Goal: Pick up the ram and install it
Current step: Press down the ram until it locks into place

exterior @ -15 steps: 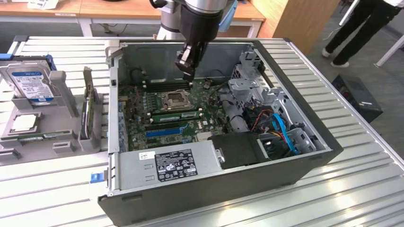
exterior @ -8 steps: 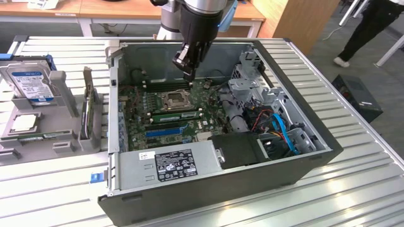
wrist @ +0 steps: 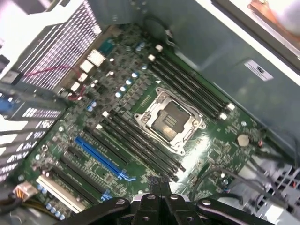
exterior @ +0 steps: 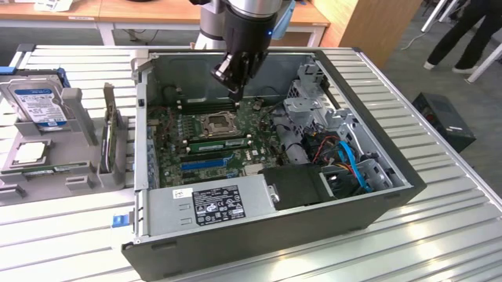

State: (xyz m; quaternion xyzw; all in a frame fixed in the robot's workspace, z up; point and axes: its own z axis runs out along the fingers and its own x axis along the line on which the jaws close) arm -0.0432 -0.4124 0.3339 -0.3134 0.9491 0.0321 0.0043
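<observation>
Gripper jaws pressed together, nothing pinched. Ram judged light, stiff, fragile; best held by long edges, chips avoided.

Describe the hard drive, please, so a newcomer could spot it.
At the exterior view's left, beside the open computer case, stands a grey holder. The hard drive stands upright in it: silver with a blue-white label, unlike the thin green card beside it.

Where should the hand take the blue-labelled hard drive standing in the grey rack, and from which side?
Hard drive: best grip the free top edge, coming straight down and pinching across its thin thickness. It stands on edge with its lower part seated in the rack.
</observation>
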